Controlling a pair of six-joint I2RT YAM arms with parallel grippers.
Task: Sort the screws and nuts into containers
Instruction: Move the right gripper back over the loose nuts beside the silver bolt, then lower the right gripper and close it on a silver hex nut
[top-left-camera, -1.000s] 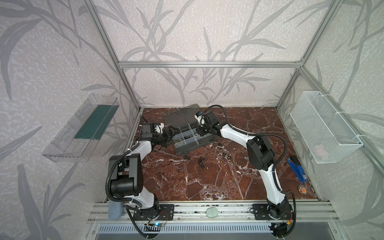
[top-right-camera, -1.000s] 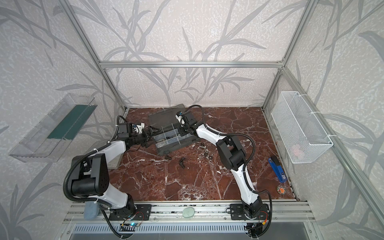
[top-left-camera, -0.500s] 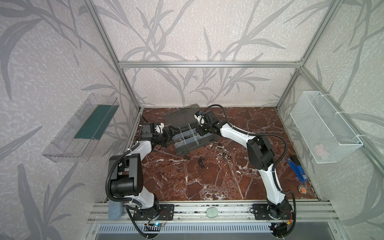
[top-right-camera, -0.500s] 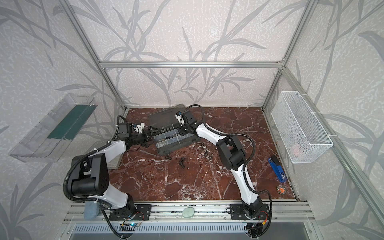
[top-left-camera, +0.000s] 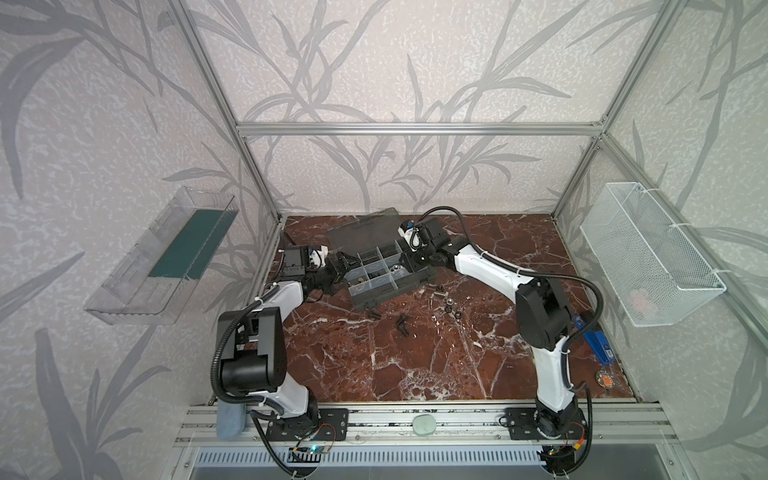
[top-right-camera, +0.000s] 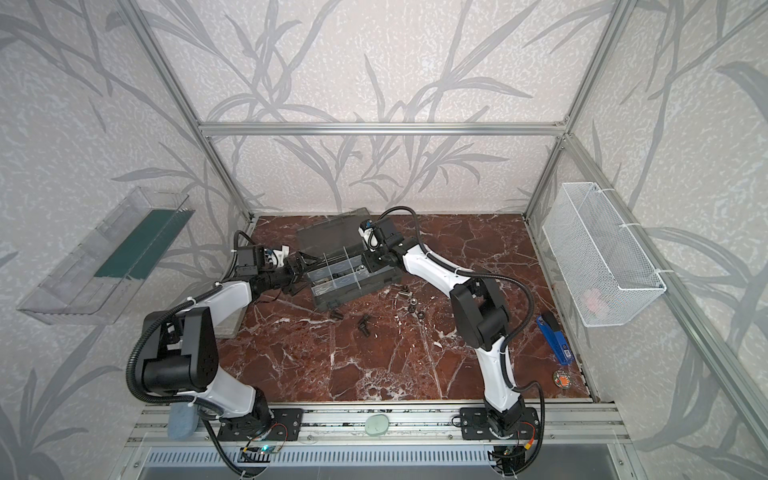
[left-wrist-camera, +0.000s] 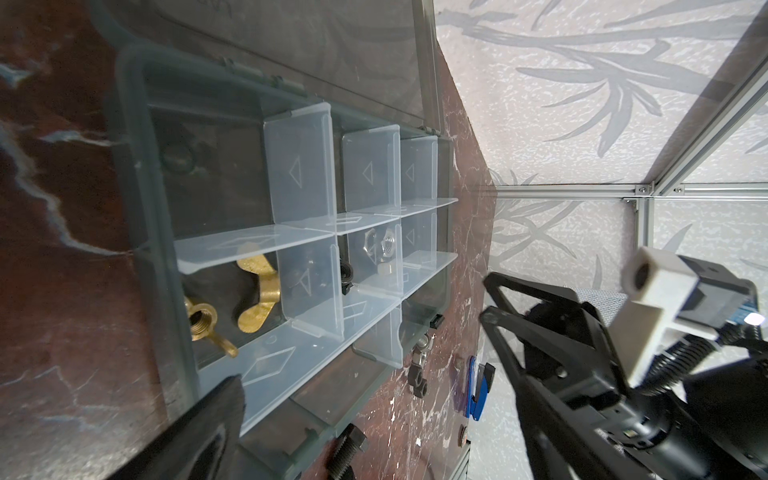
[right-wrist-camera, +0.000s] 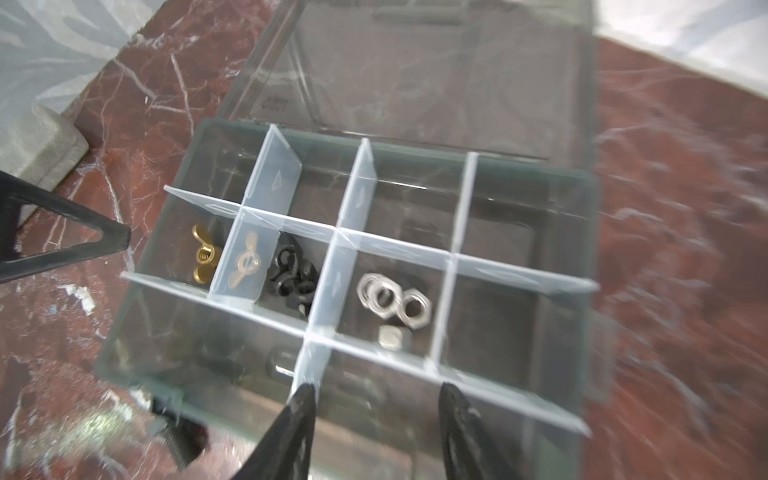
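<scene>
- the right arm has lifted a little and shifted right since a second ago, its jaws opening wider; both arms stay at the open organizer case (top-left-camera: 386, 293), which sits at the back of the marble desk (top-left-camera: 415, 365).
- right claw (right-wrist-camera: 378, 399) hangs over the case's cells, its jaws parted with nothing between them.
- left claw (top-left-camera: 344, 266) is spread wide and empty, just beside the case's left end.
- already sorted, each kind in its own cell of the middle row: silver hex nuts (right-wrist-camera: 390, 297), black nuts (right-wrist-camera: 291, 274) and brass wing nuts (right-wrist-camera: 203, 257).
- still loose on the desk in front of the case: black screws (top-left-camera: 402, 324) and, near them, a few nuts (top-left-camera: 446, 301).
- these pieces look tiny, hard, light and smooth, so they will likely roll or squirt out of a pinch. a screw is best taken across its shank and a nut across its flats, with the fingertips down at the desk.
- the wrist views show what lies in each cell, while both top views show the contents only as specks.
- both wrist views show a black bolt (left-wrist-camera: 347, 453) lying against the case's outer wall.
- only the top views show the loose pile and both arms together.
</scene>
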